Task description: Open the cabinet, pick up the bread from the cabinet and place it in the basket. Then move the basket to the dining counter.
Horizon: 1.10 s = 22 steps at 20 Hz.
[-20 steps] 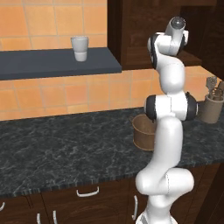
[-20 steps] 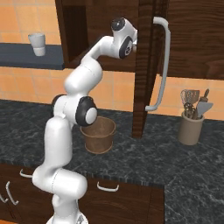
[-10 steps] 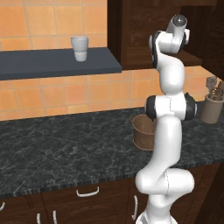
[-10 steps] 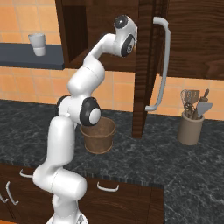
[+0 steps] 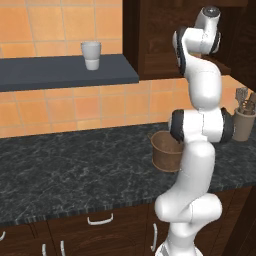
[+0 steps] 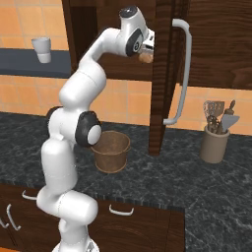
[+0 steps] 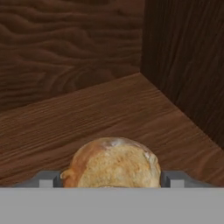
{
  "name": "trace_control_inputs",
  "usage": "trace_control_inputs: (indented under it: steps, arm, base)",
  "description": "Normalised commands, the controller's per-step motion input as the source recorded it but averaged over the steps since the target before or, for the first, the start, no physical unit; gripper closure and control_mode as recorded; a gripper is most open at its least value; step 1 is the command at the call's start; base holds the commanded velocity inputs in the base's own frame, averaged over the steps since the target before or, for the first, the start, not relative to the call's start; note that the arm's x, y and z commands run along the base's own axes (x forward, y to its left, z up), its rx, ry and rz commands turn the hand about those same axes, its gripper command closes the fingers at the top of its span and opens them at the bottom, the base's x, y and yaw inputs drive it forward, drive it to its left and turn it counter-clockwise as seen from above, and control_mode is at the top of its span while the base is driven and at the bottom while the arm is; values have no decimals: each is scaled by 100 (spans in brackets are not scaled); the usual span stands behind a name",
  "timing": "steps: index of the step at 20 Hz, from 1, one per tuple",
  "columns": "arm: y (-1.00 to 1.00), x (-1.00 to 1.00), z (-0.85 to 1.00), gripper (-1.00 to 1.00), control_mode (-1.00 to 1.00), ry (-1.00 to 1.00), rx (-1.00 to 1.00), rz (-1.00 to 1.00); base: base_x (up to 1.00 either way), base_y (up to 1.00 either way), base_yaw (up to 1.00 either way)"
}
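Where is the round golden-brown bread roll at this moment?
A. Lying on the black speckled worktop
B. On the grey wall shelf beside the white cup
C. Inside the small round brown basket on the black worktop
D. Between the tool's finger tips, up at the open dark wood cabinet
D: the round golden-brown bread roll sits between the finger tips over the dark wood cabinet floor, and the small brown basket below holds nothing.

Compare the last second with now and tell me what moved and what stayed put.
The arm's hand end has drawn slightly back out of the open cabinet, carrying the bread between the fingers of the gripper; the bread now shows at the door's edge. The basket, the utensil holder and the white cup stayed where they were.
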Motion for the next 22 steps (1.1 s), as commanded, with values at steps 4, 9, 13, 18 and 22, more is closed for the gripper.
trace_control_inputs:
  steps: [4,9,13,18,22]
  arm:
    - [79,-100,-37,100,-100,-15,-8,0]
    - [61,-100,-42,100,-100,-29,-13,6]
    - [52,-100,0,100,-100,-8,-3,2]
    - [44,-100,0,100,-100,3,0,0]
    - [29,-100,-2,100,-100,13,0,0]
  base:
    - [0,0,0]
    - [0,0,0]
    - [0,0,0]
    - [0,0,0]
    - [0,0,0]
